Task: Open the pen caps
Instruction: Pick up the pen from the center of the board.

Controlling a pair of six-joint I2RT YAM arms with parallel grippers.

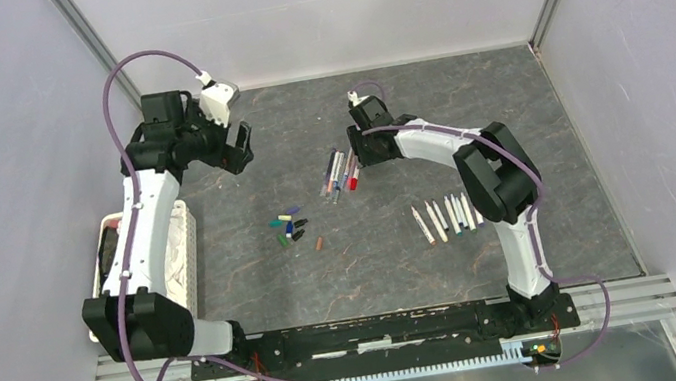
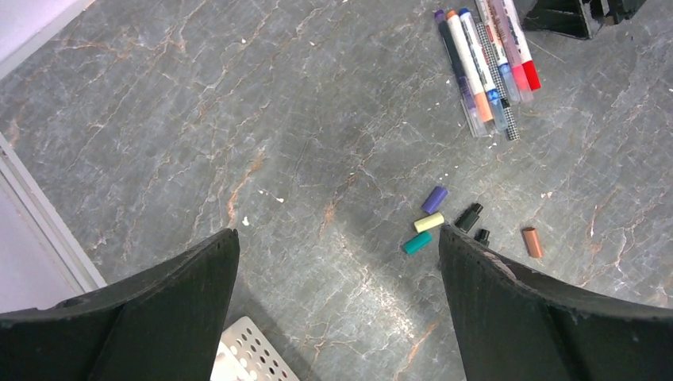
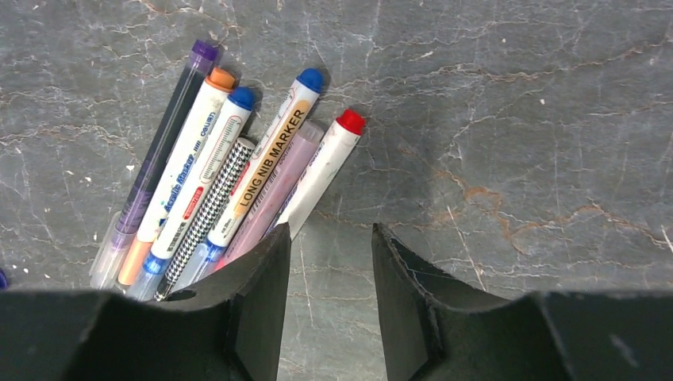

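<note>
Right gripper (image 3: 332, 238) jaws part-spread, empty, just beside capped pens (image 3: 238, 182). Left gripper (image 2: 337, 238) spread wide, empty. Loose caps (image 2: 428, 222) lie close together. Best: centre on red pen (image 3: 325, 167) alone; its neighbour touches it.

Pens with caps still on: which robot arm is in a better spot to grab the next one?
Right. The right gripper hangs beside the bunch of thin capped marker pens, jaws partly apart, holding nothing. The left gripper is wide open but farther off, past the small loose coloured plastic caps.
</note>
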